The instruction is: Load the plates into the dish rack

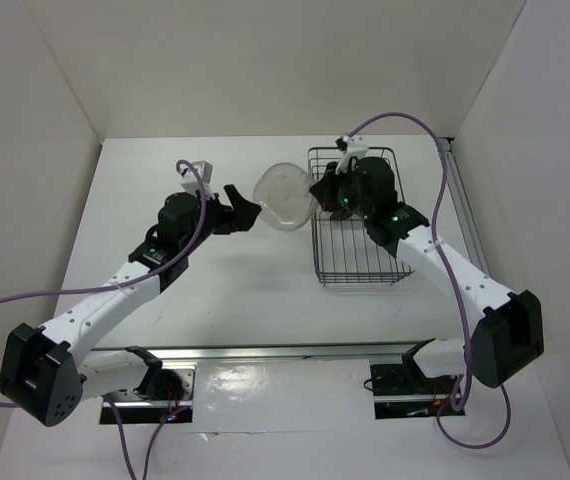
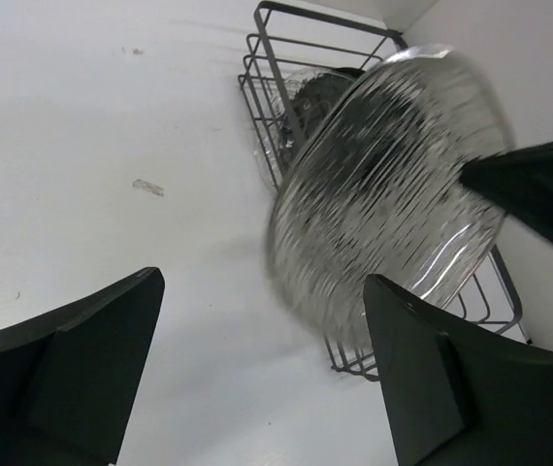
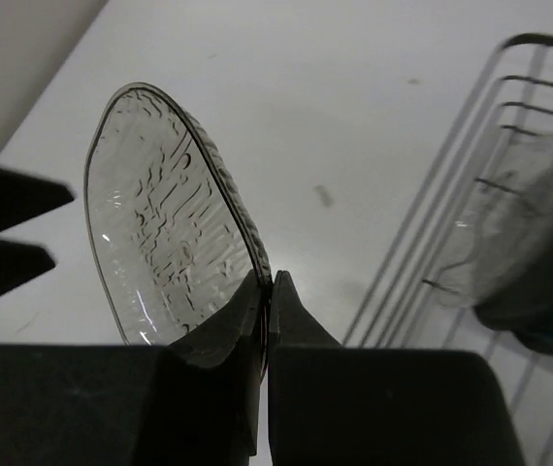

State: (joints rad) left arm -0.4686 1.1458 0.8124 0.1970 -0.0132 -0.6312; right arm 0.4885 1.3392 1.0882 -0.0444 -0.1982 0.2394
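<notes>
Handover step, I'd say. My right gripper (image 3: 269, 291) is pinched tight on the rim of the clear glass plate (image 3: 160, 223), held on edge in the air just left of the dish rack (image 1: 360, 281). My left gripper (image 1: 243, 205) is spread wide, not touching it. Dark shape in the rack, prob. another plate, but too blurred to say. Next: swing right w/ plate upright, lower btwn dividers, then let go.

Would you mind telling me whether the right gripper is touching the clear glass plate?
Touching. The right wrist view shows the right gripper shut on the rim of the clear glass plate, one finger on each face.
</notes>
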